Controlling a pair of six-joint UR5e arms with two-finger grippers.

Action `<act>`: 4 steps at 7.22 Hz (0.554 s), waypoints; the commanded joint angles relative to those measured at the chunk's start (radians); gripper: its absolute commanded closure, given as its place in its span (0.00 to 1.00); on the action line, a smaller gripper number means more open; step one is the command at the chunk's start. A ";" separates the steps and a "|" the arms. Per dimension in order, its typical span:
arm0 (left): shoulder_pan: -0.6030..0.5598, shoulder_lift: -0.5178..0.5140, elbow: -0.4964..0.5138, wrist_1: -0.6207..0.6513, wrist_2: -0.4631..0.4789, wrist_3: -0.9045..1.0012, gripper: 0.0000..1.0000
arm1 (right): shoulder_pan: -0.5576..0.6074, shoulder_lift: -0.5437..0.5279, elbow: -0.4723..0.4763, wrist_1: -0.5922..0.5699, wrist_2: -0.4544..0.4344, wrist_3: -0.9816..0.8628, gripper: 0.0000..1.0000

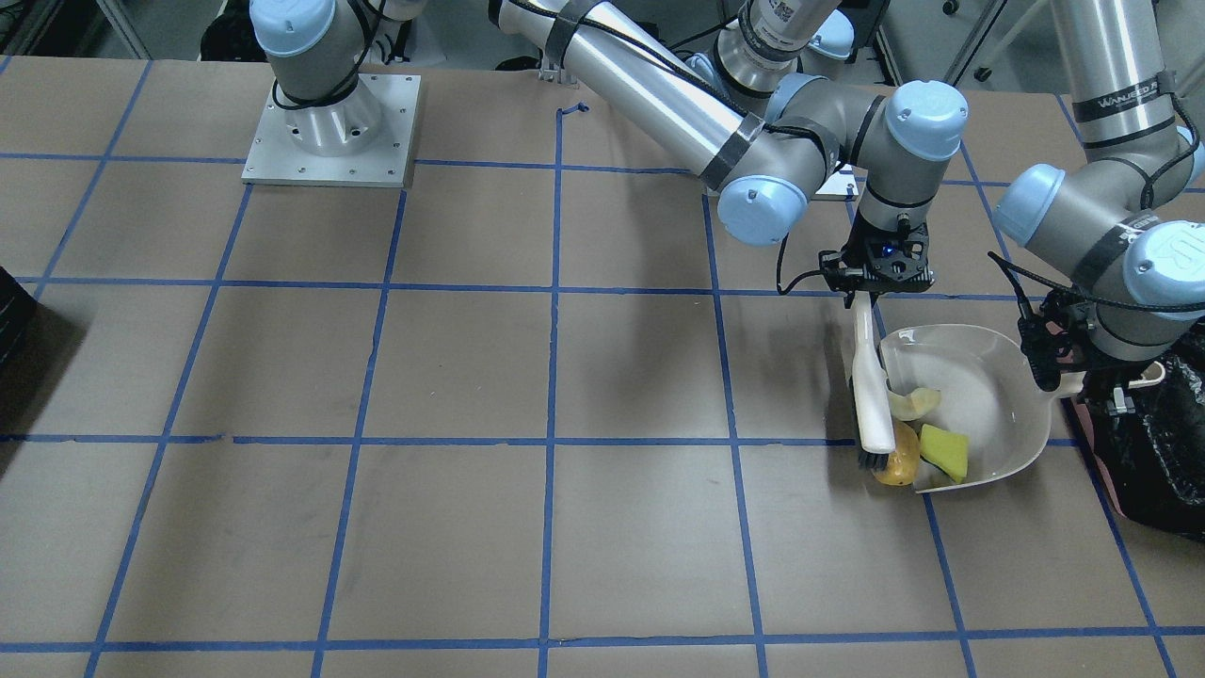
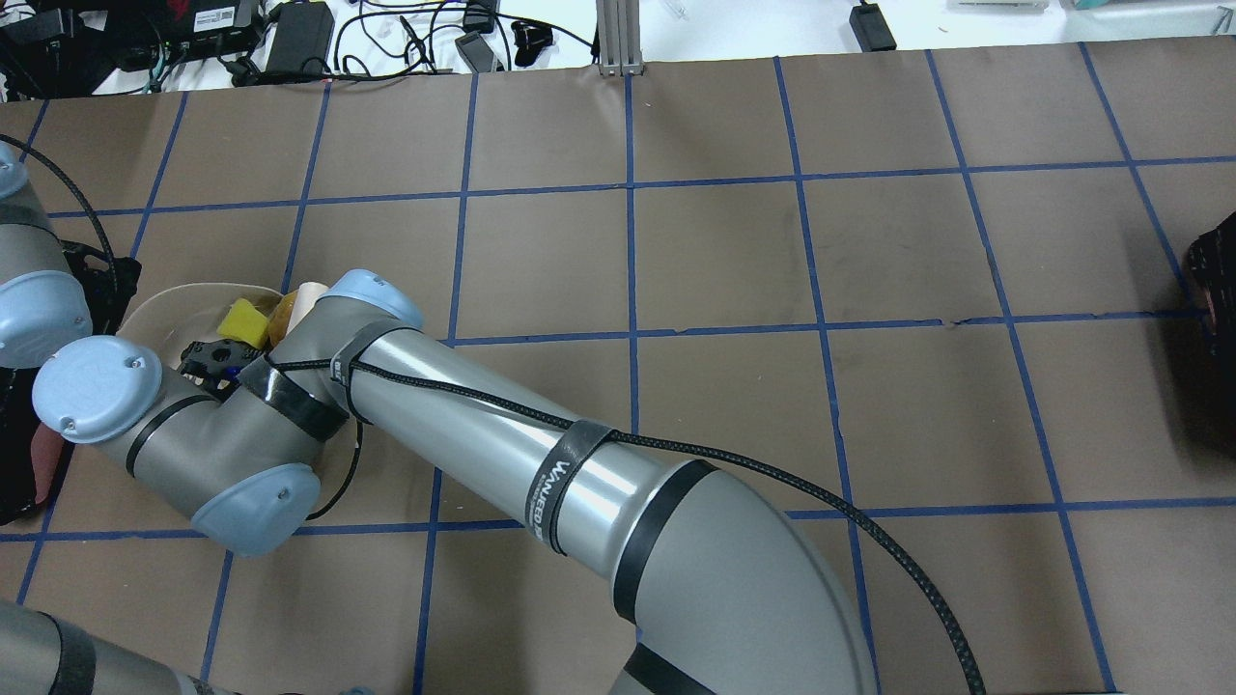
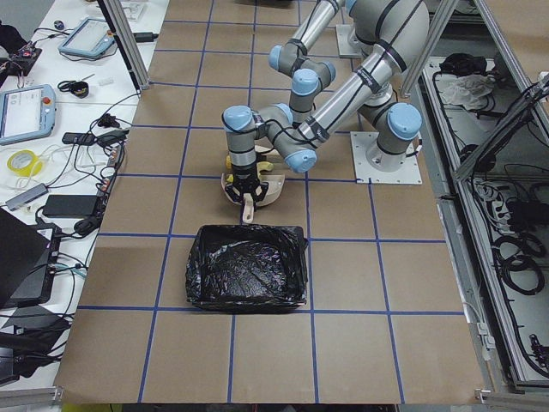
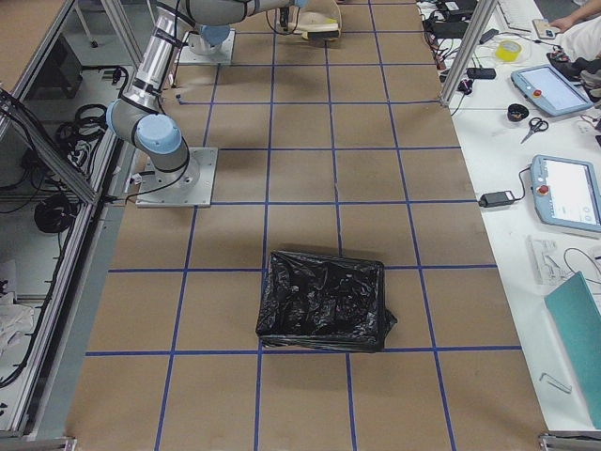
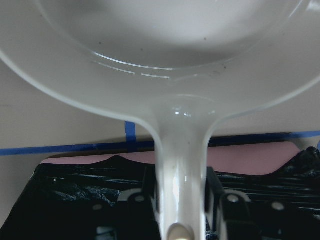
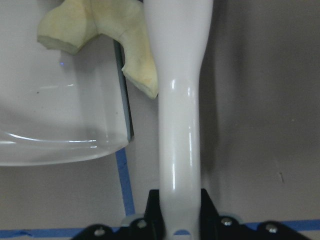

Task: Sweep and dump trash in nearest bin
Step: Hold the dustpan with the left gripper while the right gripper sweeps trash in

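White plastic makes up both tools. In the front-facing view the brush (image 1: 871, 377) runs from 12 to 6 o'clock with its black bristles at the 6 o'clock end. The right hand (image 1: 873, 292) is clamped on the top of its handle. The dustpan (image 1: 988, 377) lies on the bench (image 1: 471, 377), mouth toward 9 o'clock and handle toward 3 o'clock. The left hand (image 5: 180, 202) grips that handle above the bin's pink edge.

The bin (image 1: 1153, 452), lined with crinkled black plastic, sits just at 3 o'clock of the pan, cut off by the frame.

The pale yellow curved piece (image 1: 913, 403) straddles the pan's lip. The yellow-and-green wedge (image 1: 944, 452) lies inside, near 6 o'clock. The orange-brown lump (image 1: 897, 461) sits at the lip against the bristles.

From overhead, the right arm hides most of the pan.
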 commanded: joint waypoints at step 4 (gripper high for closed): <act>0.000 0.000 0.001 0.001 0.000 -0.001 1.00 | 0.027 0.022 -0.105 0.066 0.050 0.012 1.00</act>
